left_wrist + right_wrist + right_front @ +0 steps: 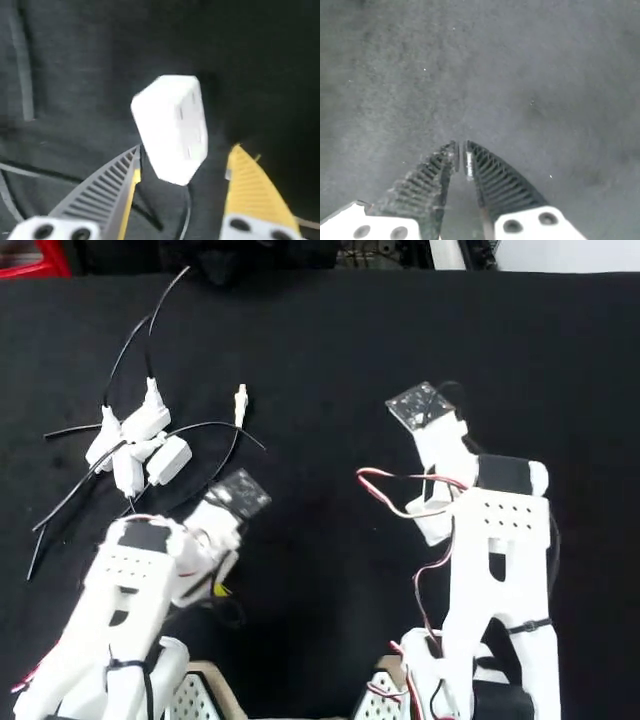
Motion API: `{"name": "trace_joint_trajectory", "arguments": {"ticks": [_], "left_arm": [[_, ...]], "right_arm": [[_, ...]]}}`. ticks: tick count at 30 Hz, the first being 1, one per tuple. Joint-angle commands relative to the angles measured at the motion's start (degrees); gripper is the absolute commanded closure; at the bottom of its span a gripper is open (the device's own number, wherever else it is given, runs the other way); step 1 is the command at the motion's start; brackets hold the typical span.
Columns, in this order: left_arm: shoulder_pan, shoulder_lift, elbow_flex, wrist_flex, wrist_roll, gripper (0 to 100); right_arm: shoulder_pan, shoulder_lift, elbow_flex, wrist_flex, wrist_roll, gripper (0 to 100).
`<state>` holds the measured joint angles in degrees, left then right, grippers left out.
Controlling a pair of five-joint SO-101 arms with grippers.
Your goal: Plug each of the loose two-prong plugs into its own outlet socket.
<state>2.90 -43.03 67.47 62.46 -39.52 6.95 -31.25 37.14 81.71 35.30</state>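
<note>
Several white socket blocks and plugs [135, 440] with thin black cords lie bunched at the table's left. One small loose plug [240, 397] lies apart, right of the bunch. My left gripper [238, 496] sits just right of the bunch. In the left wrist view it [187, 150] is open, its grey finger [112, 180] and yellow finger [250, 182] spread wide on either side of a white socket block [172, 127] with slots on its face. My right gripper [421, 406] is at mid-table, far from the plugs. It [460, 150] is shut on nothing, above bare black cloth.
Black cords [130, 340] trail from the bunch toward the table's back and left edges. A red and white wire [385, 495] loops off the right arm. The black cloth [330, 360] covers the table between the arms.
</note>
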Motion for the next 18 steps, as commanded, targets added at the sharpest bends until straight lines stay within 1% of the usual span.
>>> {"name": "trace_joint_trajectory", "arguments": {"ticks": [1,4,6,9,11,13,14,16,17,18], "left_arm": [[-2.95,-0.79,-3.21,-2.37,-2.55,71],[-4.53,-0.79,-0.84,-9.23,-2.73,71],[-5.93,-1.23,-0.75,-11.96,-2.81,71],[-7.60,-1.41,-3.65,-11.69,-2.55,71],[-8.13,-1.41,-7.69,-8.88,-2.37,71],[-7.78,-1.41,-11.30,-7.03,0.70,71],[-7.43,-0.97,-12.70,-8.26,3.69,71],[-6.02,-0.62,-12.53,-14.95,11.16,71],[-5.14,-0.70,-11.74,-17.85,13.45,71],[-3.65,-0.79,-11.21,-19.25,13.80,71]], "right_arm": [[-1.58,-1.27,-0.13,0.00,0.00,98.0],[-1.58,-1.27,-0.13,0.00,0.00,98.0],[-1.58,-1.27,-0.04,0.00,0.00,98.0],[-1.58,-1.27,-0.04,0.00,0.00,98.0],[-1.58,-1.27,-0.04,0.00,0.00,98.0],[-1.58,-1.27,-0.04,0.00,0.00,98.0],[-1.58,-1.27,-0.13,0.00,0.00,98.0],[-1.58,-1.27,-0.13,0.00,0.00,98.0],[-1.58,-1.27,-0.13,-0.09,0.00,98.0],[-1.58,-1.27,-0.13,-0.09,0.00,98.0]]}}
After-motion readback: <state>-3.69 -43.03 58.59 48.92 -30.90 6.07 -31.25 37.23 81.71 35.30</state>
